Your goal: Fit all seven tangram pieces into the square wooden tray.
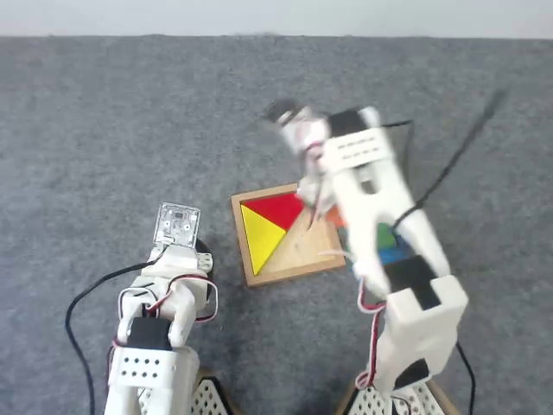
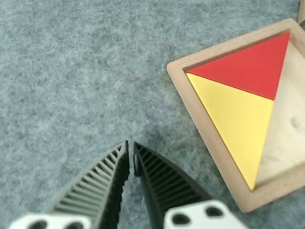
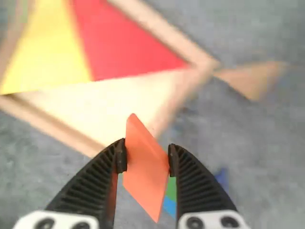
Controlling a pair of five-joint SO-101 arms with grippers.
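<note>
While a red triangle [image 1: 275, 210] and a yellow triangle [image 1: 259, 235] are seated edge to edge in the square wooden tray [image 1: 297, 272], a flat orange piece [image 3: 145, 181] is clamped in the right gripper's [image 3: 145, 148] jaws near the tray's rim; a green piece [image 1: 386, 233] and a blue piece [image 1: 393, 255] are seen on the grey felt [image 1: 104, 130] just beside the tray. The left gripper [image 2: 131, 155] is held over the felt beside the tray, jaws together.
</note>
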